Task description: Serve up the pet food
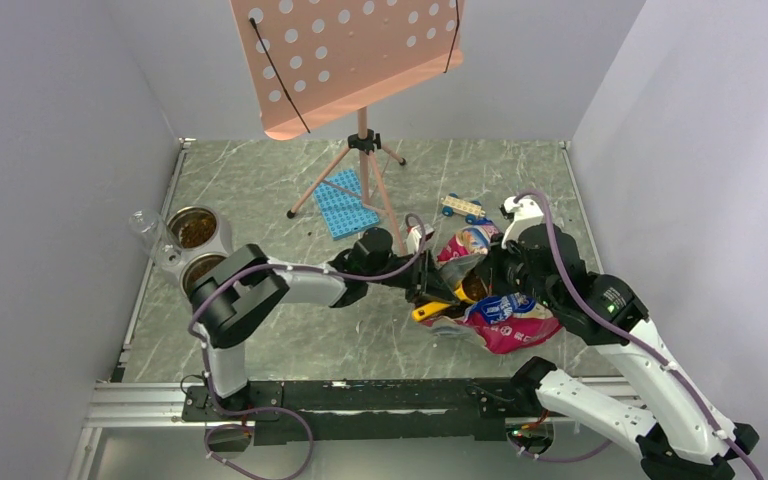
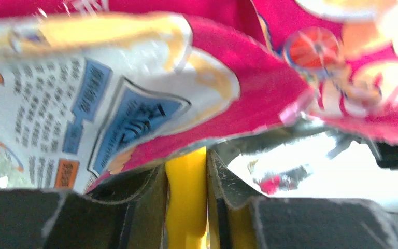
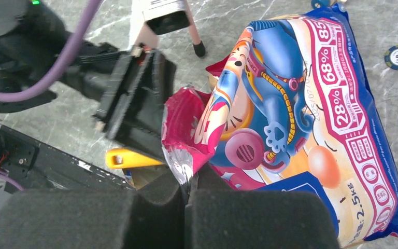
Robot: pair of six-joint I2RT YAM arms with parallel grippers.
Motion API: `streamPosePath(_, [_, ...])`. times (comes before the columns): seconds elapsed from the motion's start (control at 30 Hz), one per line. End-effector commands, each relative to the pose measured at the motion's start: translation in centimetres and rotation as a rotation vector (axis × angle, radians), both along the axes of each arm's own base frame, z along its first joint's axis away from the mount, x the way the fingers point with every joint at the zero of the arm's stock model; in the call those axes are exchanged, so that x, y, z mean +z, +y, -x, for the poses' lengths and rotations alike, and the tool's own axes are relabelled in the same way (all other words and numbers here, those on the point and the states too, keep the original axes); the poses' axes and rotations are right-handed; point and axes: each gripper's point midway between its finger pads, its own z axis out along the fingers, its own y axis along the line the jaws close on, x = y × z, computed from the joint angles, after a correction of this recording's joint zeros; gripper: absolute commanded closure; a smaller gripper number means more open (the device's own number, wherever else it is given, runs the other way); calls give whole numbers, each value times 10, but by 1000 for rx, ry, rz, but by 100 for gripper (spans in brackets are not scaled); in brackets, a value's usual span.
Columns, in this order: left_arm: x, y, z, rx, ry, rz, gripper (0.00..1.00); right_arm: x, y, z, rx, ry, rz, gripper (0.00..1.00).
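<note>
Pet food (image 1: 476, 288) down inside the foil bag (image 3: 311, 104), right of the worktop's middle. Right gripper (image 3: 188, 193) clamped on the bag's torn lip, probably to keep its mouth agape. Left gripper (image 2: 186, 174) closed on the yellow scoop (image 2: 186, 212) handle, poised for digging in. Twin bowls (image 1: 172, 226) by the left edge, partly filled.

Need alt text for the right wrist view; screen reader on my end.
The right claw pinches the torn top edge of a pink-and-blue foil bag lying on a marble table. Beside it, the left claw grips a yellow scoop at the bag's mouth.
</note>
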Motion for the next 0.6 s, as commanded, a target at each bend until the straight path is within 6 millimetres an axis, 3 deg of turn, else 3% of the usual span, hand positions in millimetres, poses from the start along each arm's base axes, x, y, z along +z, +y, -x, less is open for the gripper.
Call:
streamPosePath(0.0, [44,23,16,-30,-155,125,100,79,8,-15,-34,-234,-206,100])
streamPosePath(0.33, [44,59,29,8,-200,-37,100,79,-8,-22,-122,-252,-165,100])
streamPosePath(0.57, [34,79,27,66,-87,-123,100,79,-8,-21,-118,-249,-161,100])
